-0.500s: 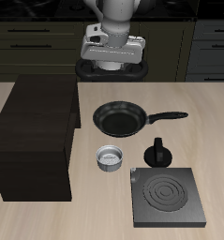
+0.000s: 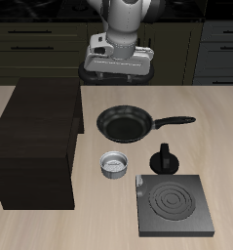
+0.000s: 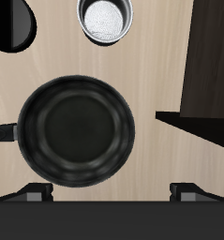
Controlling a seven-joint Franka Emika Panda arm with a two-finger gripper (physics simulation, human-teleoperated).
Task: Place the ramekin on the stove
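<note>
Sitting apart from stove [image 2: 173, 204], ramekin [image 2: 114, 165], bare table [image 2: 108, 220] between

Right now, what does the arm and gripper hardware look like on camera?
The arm is a glossy light-grey rounded segment. Below it sits a white-grey gripper body with small dark details, in front of a wide black base stand. In the wrist view only dark, blocky jaw tips show at the frame edge. No cables or readable markings are visible.

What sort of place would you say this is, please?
Most likely a simulated kitchen: a stove and a frying pan sit on a wooden table, with dark cupboard fronts behind.
</note>
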